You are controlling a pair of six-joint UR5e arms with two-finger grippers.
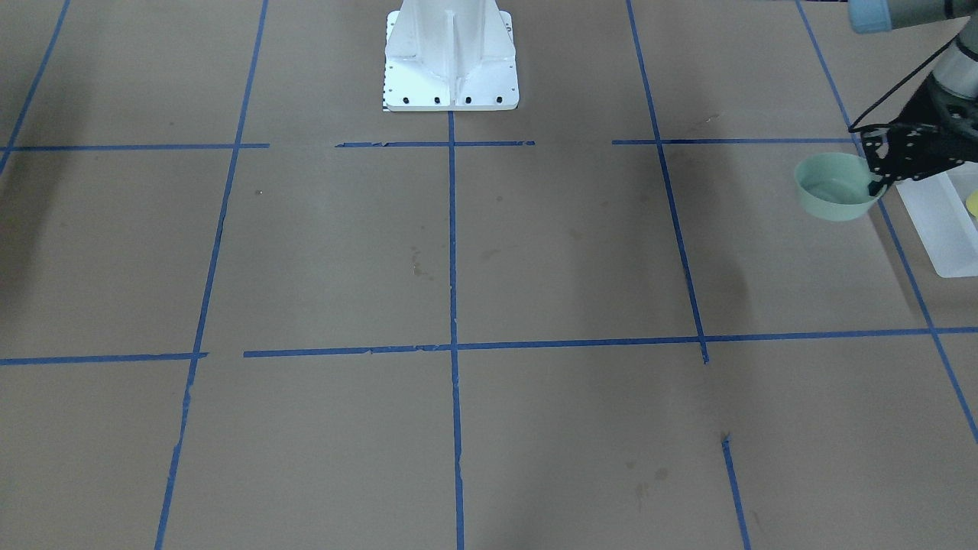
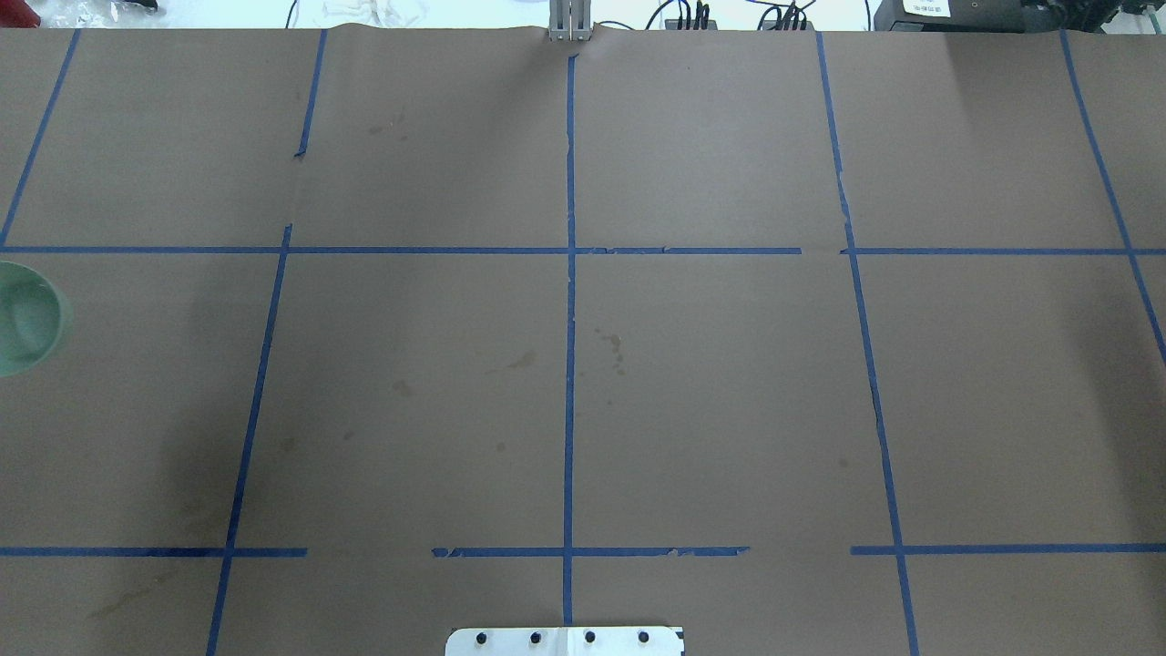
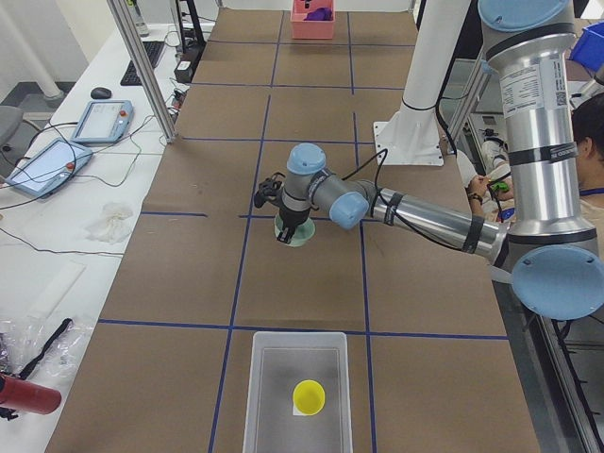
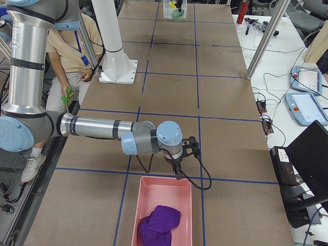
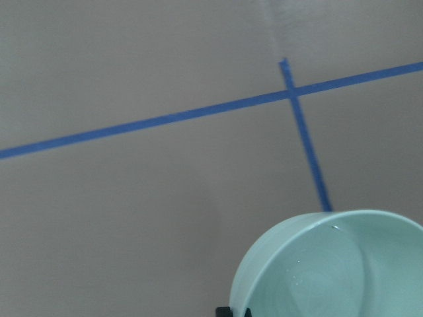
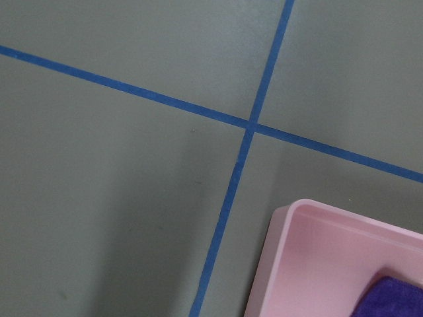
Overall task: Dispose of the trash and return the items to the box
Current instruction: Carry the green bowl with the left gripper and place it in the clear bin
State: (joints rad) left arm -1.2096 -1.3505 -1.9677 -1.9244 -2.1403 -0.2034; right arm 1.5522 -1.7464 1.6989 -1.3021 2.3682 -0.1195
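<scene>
My left gripper (image 1: 879,183) is shut on the near rim of the pale mint-green bowl (image 1: 834,189), at the table's left end. The bowl is clear of the table. The bowl also shows at the overhead view's left edge (image 2: 27,319), in the exterior left view (image 3: 294,233), and in the left wrist view (image 5: 330,271). The frosted-white box (image 3: 274,396) stands beyond it and holds the yellow cup (image 3: 309,396). My right gripper (image 4: 177,166) hangs by a pink bin; I cannot tell if it is open or shut.
A pink bin (image 4: 148,205) holding a purple cloth (image 4: 159,223) stands at the table's right end; its corner shows in the right wrist view (image 6: 291,218). The white robot base (image 1: 451,61) stands at the table's middle edge. Blue tape lines grid the brown table.
</scene>
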